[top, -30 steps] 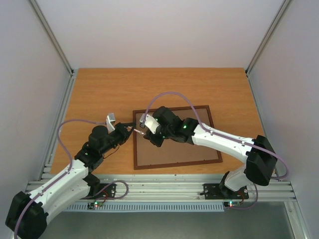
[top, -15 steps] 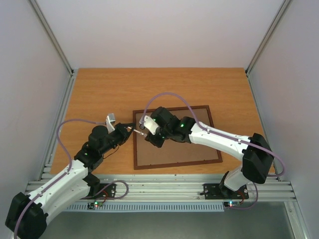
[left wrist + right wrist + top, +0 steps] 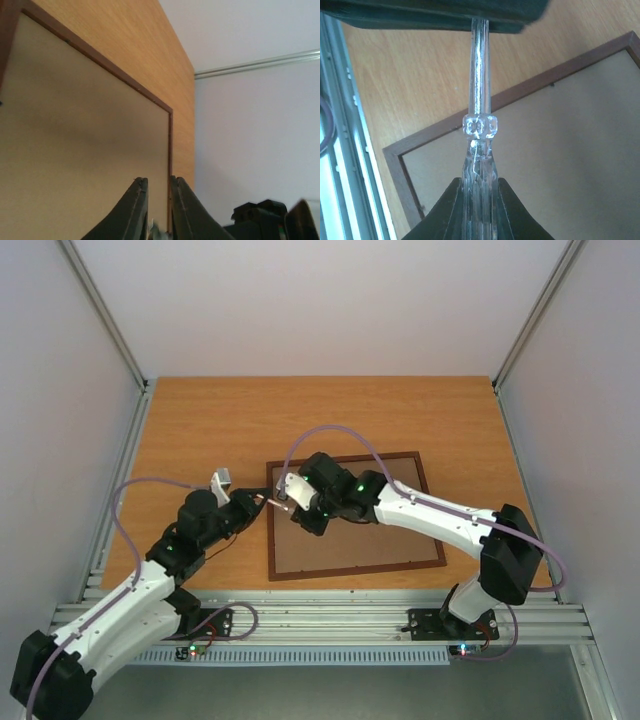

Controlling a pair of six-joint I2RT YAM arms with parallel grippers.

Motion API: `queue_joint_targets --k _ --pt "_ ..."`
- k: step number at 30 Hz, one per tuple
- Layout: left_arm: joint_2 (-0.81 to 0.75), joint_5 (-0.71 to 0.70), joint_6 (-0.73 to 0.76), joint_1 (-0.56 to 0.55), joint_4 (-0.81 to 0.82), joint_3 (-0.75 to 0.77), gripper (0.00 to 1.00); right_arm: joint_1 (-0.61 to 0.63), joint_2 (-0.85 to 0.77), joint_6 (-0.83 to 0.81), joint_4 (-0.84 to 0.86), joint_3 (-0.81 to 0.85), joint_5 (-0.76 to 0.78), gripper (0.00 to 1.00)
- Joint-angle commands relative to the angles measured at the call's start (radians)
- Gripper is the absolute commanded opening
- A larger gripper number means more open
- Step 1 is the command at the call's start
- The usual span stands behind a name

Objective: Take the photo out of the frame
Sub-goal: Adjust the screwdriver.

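The photo is not visible in any view. I judge that it lies face down under the brown hardboard back (image 3: 380,545) of the thin dark reddish-brown wooden picture frame (image 3: 357,571), which rests back-up and flat on the orange wooden table (image 3: 200,420), right of centre.

Both arms meet over the frame's left rail, near its far corner. A clear plastic rod with a knurled collar (image 3: 480,125) spans the short gap between them. The right gripper (image 3: 480,182) has its jaws clamped on the thicker end. The left gripper (image 3: 157,182) has its jaws almost together, but they are opening, with a clear gap between them, and do not pinch the rod's thin end.

The step looks like a handover of the rod, which probably serves as a prying tool for the back. To do it well:
- One arm should keep a firm clamp until the other is seated squarely on the rod, so that it neither twists nor drops onto the hardboard.
- The receiving grip is best placed near the collar, leaving the tip free.
- The tip should then come in low and shallow at the inner edge of a rail. Small dark marks there may be retaining tabs, but they are too small to tell.
- The free arm should press on a rail so the frame cannot slide.
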Motion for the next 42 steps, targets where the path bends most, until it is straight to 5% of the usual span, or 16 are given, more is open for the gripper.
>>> queue_joint_targets --k 1,6,12,24,29,37,42 --pt "-0.021 -0.071 0.142 -0.003 -0.256 0.094 0.21 -0.049 0.039 -0.039 -0.09 0.049 0.027 0.01" --pt "0.065 -0.182 0.31 -0.003 -0.514 0.194 0.37 -0.102 0.044 -0.057 -0.123 0.032 -0.003 0.01" --pt "0.3 -0.203 0.452 -0.003 -0.579 0.278 0.53 -0.151 0.059 -0.063 -0.145 0.01 -0.005 0.01" --pt "0.728 -0.17 0.564 -0.005 -0.555 0.406 0.59 -0.202 0.035 -0.035 -0.095 -0.095 -0.016 0.01" --pt "0.835 -0.136 0.593 -0.006 -0.543 0.45 0.54 -0.212 0.047 -0.031 -0.085 -0.101 -0.018 0.01" --pt "0.857 -0.132 0.624 -0.008 -0.568 0.456 0.24 -0.221 0.05 -0.032 -0.086 -0.103 -0.02 0.01" --pt "0.805 -0.113 0.645 -0.008 -0.575 0.407 0.13 -0.221 0.061 -0.042 -0.116 -0.087 -0.012 0.01"
